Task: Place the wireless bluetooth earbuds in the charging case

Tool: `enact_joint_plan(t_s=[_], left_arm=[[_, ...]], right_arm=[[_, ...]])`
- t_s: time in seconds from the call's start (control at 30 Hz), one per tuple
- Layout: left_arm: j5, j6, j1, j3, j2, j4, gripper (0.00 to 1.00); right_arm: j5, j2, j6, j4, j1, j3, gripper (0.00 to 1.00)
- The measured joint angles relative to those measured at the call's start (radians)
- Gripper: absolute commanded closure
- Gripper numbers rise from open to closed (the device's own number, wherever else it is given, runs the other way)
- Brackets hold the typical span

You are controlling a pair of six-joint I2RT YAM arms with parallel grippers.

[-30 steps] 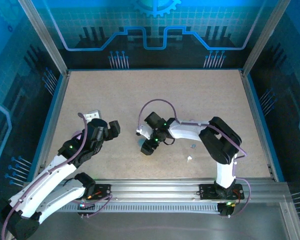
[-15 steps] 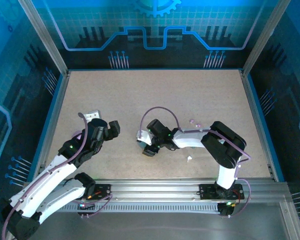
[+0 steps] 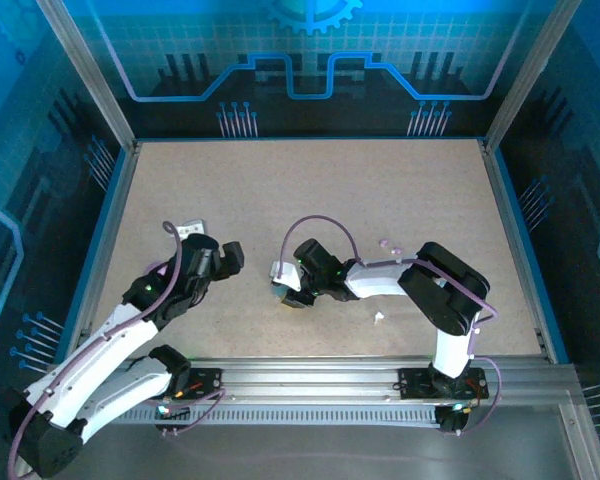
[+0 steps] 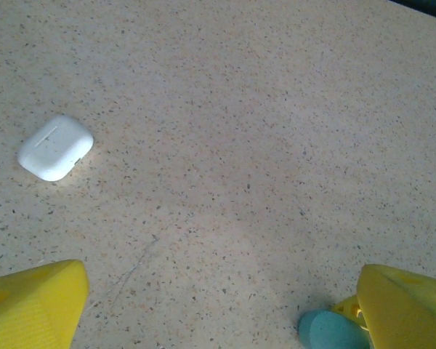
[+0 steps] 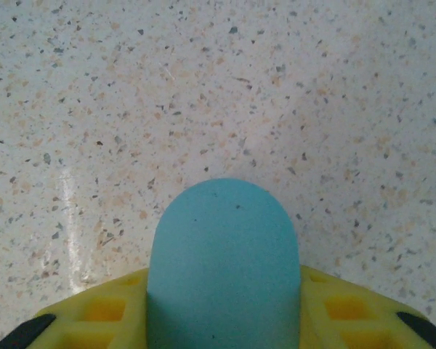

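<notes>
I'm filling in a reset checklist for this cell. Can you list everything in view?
white case: one, white, closed, on the left of the table
teal case: one, teal, rounded, between the right tool's fingers
purple earbuds: tiny, purple, count unclear, mid-right of the table
white earbud: one, white, near edge, right of centre
table: one, speckled beige
left tool: one, yellow fingers, wide open
right tool: one, yellow fingers, closed on the teal case
</notes>
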Motion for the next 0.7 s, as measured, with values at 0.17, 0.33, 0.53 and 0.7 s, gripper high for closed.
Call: enact_joint_plan(t_s=[0.17, 0.33, 0.53, 0.7], left_arm=[[0.119, 0.001, 0.033, 0.000, 0.040, 0.039, 0.05], [0.347, 0.000, 0.067, 0.032, 0.102, 0.123, 0.06], [0.647, -0.054, 0.068, 0.136, 0.227, 0.297, 0.12], [0.816, -0.109, 0.043, 0.210, 0.325, 0.419, 0.12]], right_arm=[[0.005, -0.056, 0.021, 0.036, -0.007, -0.060, 0.64], [-0.022, -0.299, 0.058, 0.015, -0.072, -0.113, 0.67], [-0.052, -0.590, 0.080, 0.015, -0.179, -0.114, 0.67], [-0.070, -0.696, 0.079, -0.011, -0.214, -0.114, 0.66]])
